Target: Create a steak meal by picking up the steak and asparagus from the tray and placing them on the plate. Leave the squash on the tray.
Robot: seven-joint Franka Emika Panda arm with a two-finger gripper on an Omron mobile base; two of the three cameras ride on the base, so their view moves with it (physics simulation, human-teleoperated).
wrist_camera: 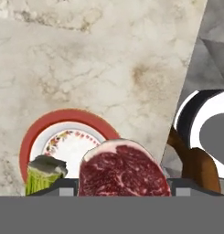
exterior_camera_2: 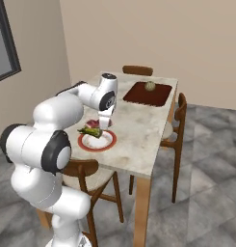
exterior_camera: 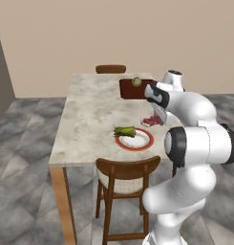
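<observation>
The steak (wrist_camera: 124, 170) is held between the two fingers of the gripper (exterior_camera: 155, 118), up in the air, a little to the side of the plate (wrist_camera: 27, 145) below. The fingertips are hidden by the meat, so the exact hold cannot be seen. The steak is judged to be light, soft and a bit slippery; it is best pinched across its flat sides. The asparagus (wrist_camera: 43, 175) is already lying on the plate's rim. Far behind the gripper, the squash (exterior_camera_2: 150, 86) is left on the tray (exterior_camera_2: 140, 96).
</observation>
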